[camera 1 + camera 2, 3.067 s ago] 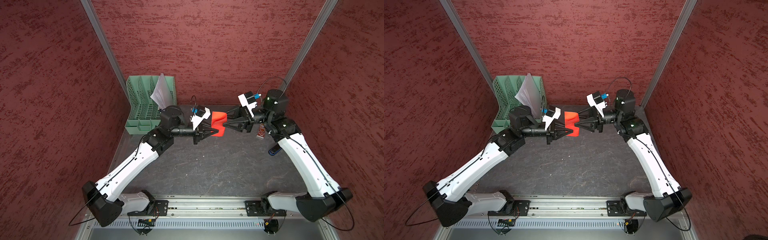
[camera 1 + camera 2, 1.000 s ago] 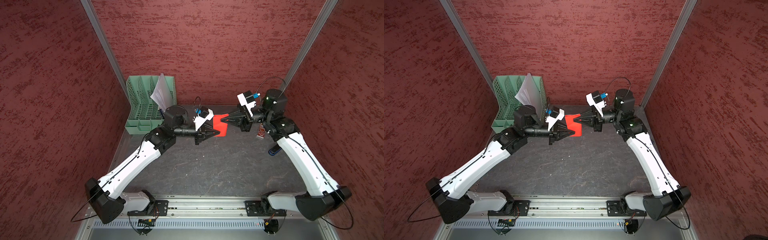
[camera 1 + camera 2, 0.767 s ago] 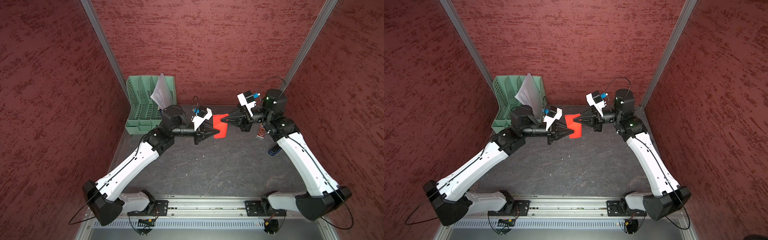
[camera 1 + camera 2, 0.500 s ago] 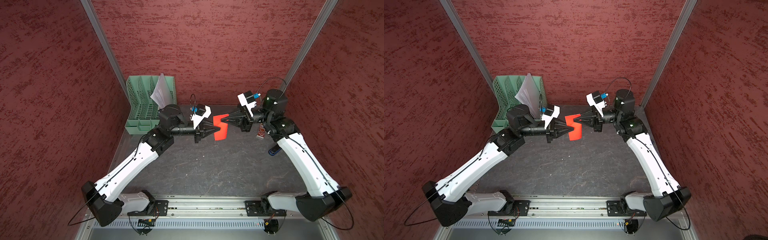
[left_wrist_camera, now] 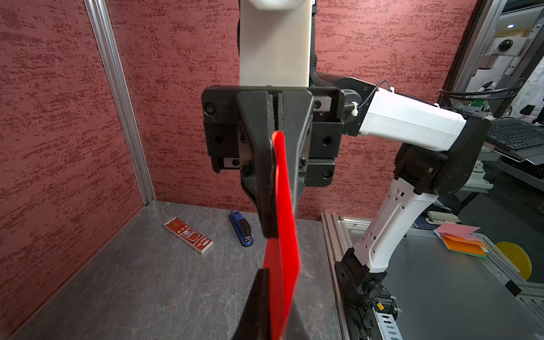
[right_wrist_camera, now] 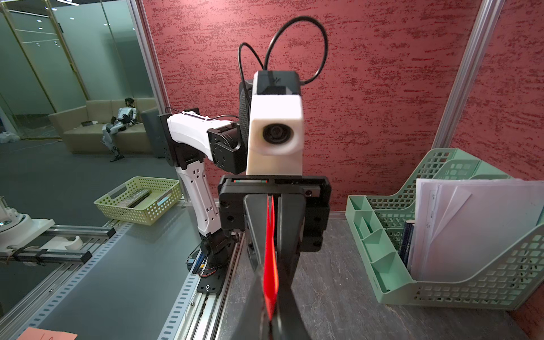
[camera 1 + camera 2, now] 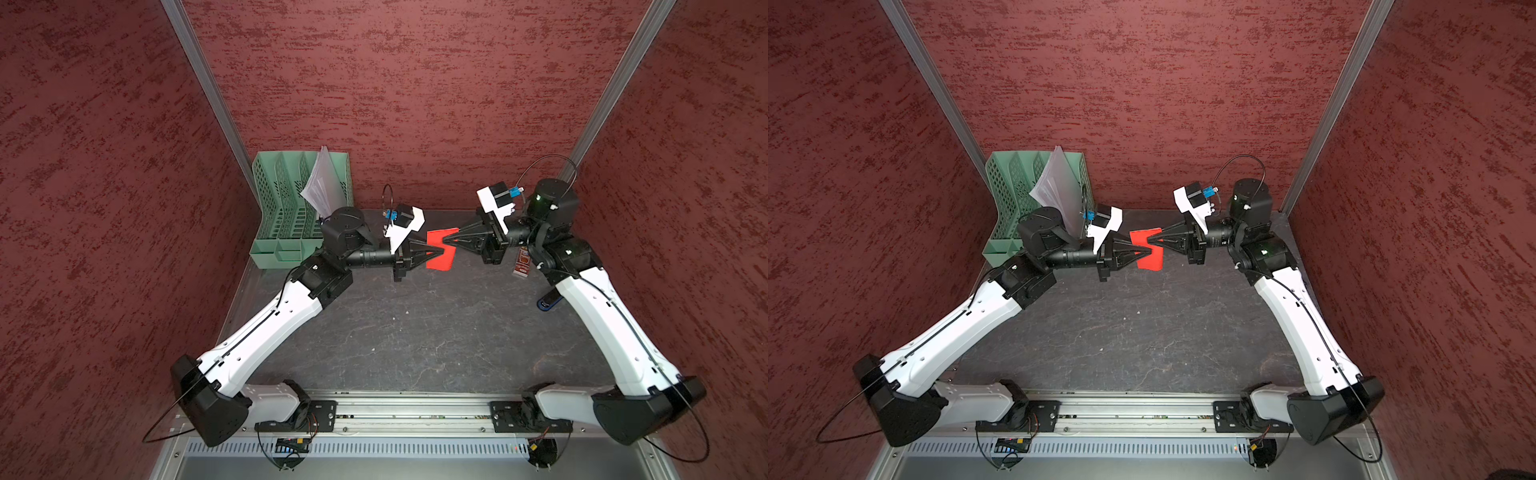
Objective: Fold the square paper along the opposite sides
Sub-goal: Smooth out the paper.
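The square paper (image 7: pixel 443 262) (image 7: pixel 1150 262) is bright red and hangs in the air near the back wall, pinched from both sides. My left gripper (image 7: pixel 439 251) (image 7: pixel 1147 252) is shut on its left edge. My right gripper (image 7: pixel 444 241) (image 7: pixel 1150 242) is shut on its upper right edge, tip to tip with the left. In the left wrist view the paper (image 5: pixel 285 235) runs edge-on from my left gripper (image 5: pixel 273 309) up into the right one and shows two layers. In the right wrist view the paper (image 6: pixel 270 259) stands between my right gripper's (image 6: pixel 272 315) fingers.
A green file rack (image 7: pixel 291 220) (image 6: pixel 391 265) with white sheets (image 7: pixel 322 183) stands at the back left, close behind the left arm. A red-brown printed card (image 7: pixel 522 262) (image 5: pixel 188 235) and a blue stapler (image 7: pixel 548 300) (image 5: pixel 242 231) lie on the grey tabletop by the right arm.
The left gripper rose slightly, and its jaws have closed tighter on it. The right gripper has stayed put, shut on the paper.
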You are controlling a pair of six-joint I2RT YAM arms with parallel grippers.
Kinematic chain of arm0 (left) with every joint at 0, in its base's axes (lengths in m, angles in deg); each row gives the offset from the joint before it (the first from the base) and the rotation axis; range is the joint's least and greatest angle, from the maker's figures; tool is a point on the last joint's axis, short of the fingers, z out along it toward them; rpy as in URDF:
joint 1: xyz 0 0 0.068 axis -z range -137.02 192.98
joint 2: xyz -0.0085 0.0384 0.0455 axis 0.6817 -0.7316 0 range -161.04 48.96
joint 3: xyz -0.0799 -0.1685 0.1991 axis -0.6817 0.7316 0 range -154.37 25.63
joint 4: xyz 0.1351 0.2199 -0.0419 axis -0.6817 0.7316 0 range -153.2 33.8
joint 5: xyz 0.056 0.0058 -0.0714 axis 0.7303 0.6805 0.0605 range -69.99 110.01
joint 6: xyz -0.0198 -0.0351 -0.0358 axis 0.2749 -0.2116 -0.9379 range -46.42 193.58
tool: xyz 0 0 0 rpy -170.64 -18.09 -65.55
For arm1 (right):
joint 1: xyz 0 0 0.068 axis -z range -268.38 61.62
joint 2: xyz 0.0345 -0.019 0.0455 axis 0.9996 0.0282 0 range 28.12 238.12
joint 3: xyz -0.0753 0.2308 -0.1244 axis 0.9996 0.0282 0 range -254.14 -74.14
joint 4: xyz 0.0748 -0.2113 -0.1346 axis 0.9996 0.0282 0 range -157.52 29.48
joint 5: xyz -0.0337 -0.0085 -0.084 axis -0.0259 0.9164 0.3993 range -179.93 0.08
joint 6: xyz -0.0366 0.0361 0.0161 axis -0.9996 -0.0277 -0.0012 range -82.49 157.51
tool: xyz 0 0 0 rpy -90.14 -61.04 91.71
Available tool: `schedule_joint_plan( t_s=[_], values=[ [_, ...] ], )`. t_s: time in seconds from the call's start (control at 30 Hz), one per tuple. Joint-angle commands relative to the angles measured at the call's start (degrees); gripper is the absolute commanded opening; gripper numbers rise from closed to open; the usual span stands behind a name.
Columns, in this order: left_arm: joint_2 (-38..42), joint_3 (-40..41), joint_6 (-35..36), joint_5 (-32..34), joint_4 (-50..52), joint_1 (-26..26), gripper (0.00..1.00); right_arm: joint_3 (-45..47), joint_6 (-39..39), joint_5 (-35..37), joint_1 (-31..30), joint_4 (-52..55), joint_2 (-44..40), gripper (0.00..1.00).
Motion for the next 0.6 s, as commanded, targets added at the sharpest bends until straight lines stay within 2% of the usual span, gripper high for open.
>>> schedule_joint_plan(
  t_s=[0.0,0.27,0.47,0.53,0.57],
  values=[
    [1.54,-0.41,-0.48,-0.08,-1.77,-0.03,0.07,0.82,0.34,0.70,-0.33,-0.96,-1.09,0.00],
    [2.83,0.13,-0.26,-0.17,-1.31,-0.11,0.00,0.80,0.34,0.77,-0.36,-0.96,-0.88,0.00],
    [2.87,-0.39,-0.30,-0.51,-0.62,-0.11,0.00,0.74,0.34,1.21,-0.38,-0.84,-0.82,0.00],
    [2.88,-0.51,-0.41,-0.67,-0.27,-0.11,0.00,0.72,0.03,1.64,-0.35,-0.30,-0.90,0.37],
    [2.85,-0.65,-0.37,-0.70,-0.04,-0.11,0.00,0.61,-0.53,1.71,-0.37,0.36,-0.95,0.46]
  ],
)
